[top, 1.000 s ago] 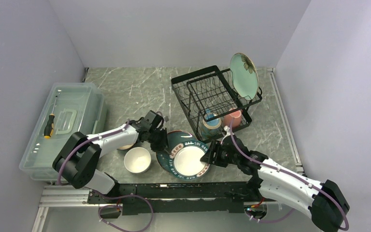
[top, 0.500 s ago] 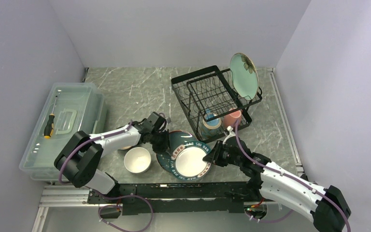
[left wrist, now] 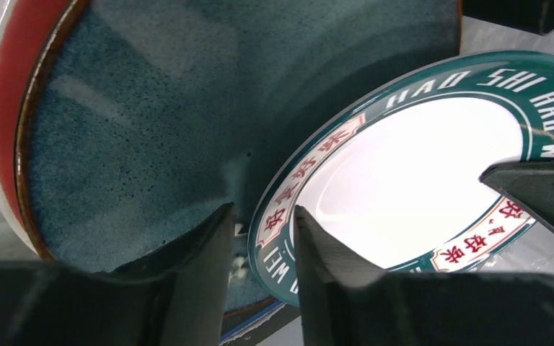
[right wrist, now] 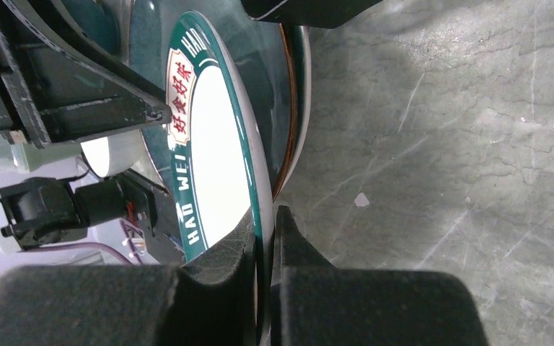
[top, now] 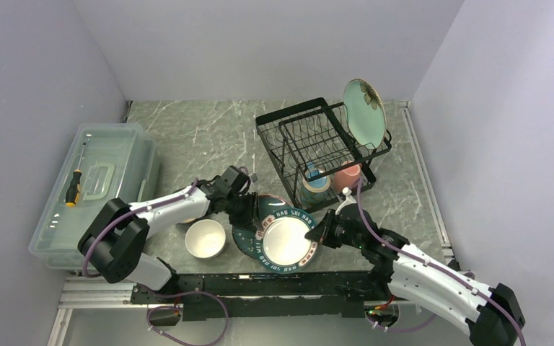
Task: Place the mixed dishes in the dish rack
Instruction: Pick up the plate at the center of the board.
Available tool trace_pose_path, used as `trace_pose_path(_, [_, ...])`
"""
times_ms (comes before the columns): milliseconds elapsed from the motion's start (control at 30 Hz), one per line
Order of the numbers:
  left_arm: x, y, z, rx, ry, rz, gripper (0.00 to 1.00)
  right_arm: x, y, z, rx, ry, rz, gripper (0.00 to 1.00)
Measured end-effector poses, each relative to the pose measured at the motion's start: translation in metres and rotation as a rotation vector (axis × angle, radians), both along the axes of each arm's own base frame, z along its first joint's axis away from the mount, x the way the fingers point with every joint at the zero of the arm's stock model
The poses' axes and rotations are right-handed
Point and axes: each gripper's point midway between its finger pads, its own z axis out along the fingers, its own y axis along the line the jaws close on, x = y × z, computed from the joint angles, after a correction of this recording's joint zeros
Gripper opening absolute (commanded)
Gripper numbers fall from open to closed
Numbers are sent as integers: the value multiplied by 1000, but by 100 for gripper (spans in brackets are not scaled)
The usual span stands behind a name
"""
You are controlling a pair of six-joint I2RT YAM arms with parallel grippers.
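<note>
Marble tabletop [right wrist: 440, 144], walls on three sides. Your right gripper [right wrist: 265, 225] pinches the lettered plate [right wrist: 216, 158] at its rim, tilting it off the teal plate [left wrist: 137, 130]. Your left gripper [left wrist: 263, 234] straddles the opposite rim, fingers slightly apart. The overhead view shows the dish rack [top: 310, 137] close behind and the white bowl [top: 205, 238] alongside.

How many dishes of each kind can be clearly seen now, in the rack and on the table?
Plates: 3 (mint-green plate, lettered plate, dark teal plate)
Mugs: 2 (blue mug, pink mug)
Bowls: 1 (white bowl)
Total: 6
</note>
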Motion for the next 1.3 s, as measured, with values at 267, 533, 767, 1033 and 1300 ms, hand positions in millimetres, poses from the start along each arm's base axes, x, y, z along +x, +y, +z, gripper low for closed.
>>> trace_pose_path(267, [9, -3, 21, -13, -60, 6, 60, -4, -9, 12, -57, -32, 29, 0])
trace_pose_path(533, [13, 6, 41, 23, -108, 18, 72, -4, -19, 40, -124, -95, 62, 0])
trace_pose_path(767, [26, 19, 85, 42, -256, 29, 81, -5, -19, 84, -161, -176, 159, 0])
trace_pose_path(1033, [30, 43, 128, 63, -423, 52, 92, -15, -11, 133, -171, -267, 335, 0])
trace_pose_path(1300, [28, 59, 146, 77, -518, 52, 99, -14, -11, 211, -142, -436, 384, 0])
